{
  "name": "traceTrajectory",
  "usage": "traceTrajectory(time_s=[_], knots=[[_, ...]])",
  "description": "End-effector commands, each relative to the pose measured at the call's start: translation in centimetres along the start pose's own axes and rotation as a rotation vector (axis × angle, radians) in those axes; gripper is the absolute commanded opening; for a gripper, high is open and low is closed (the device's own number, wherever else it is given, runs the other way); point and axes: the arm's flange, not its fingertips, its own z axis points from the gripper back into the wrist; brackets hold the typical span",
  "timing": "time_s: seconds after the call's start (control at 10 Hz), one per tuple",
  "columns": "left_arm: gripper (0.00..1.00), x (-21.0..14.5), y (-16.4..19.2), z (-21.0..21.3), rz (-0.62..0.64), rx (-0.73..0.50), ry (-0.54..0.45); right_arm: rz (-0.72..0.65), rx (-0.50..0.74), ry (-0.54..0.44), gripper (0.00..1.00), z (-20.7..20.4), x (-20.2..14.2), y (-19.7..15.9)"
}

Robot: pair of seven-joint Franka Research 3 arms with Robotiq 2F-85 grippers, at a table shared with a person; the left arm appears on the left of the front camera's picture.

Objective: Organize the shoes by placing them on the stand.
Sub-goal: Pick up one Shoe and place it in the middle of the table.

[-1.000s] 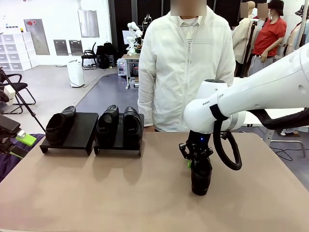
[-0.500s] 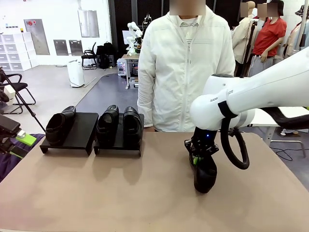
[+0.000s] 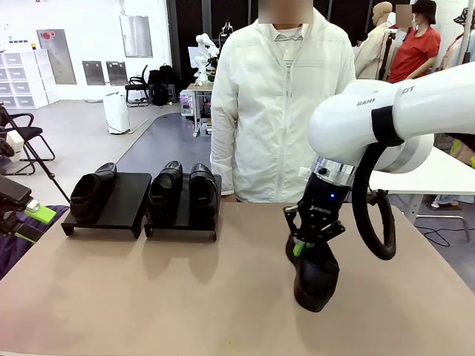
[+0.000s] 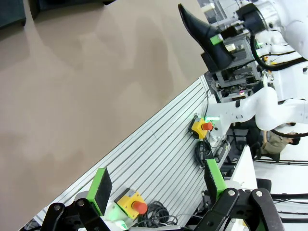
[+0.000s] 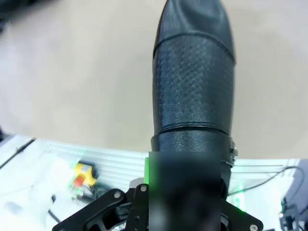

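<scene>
The right gripper (image 3: 306, 248) grasps the fourth glossy black leather shoe (image 3: 315, 278), lifted; the left gripper (image 4: 156, 185) is released. Next: carry it left to the free slot on the matte-black stand (image 3: 126, 199).

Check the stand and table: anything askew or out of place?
The left stand section carries one shoe, lying somewhat askew with the slot beside it bare; the right section has a neat pair. The fourth shoe is off the stand, shut in the right gripper, toe hanging down just above the table. Nothing looks damaged.
</scene>
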Motion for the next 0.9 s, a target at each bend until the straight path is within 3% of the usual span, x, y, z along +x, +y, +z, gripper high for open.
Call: traceTrajectory(time_s=[0.0, 0.2, 0.4, 0.8], knots=[[1.0, -0.2, 0.3, 0.3, -0.023, -0.001, 0.009, 0.123, 0.079, -0.023, 0.0, -2.0, -3.0, 2.6], [1.0, -0.2, 0.3, 0.3, -0.023, -0.001, 0.009, 0.278, 0.132, -0.017, 0.0, -3.8, -3.3, 6.6], [1.0, -0.2, 0.3, 0.3, -0.023, -0.001, 0.009, 0.349, 0.173, 0.017, 0.0, -5.7, -1.8, 10.6], [1.0, -0.2, 0.3, 0.3, -0.023, -0.001, 0.009, 0.233, 0.118, 0.029, 0.0, -9.5, 0.8, 13.7]])
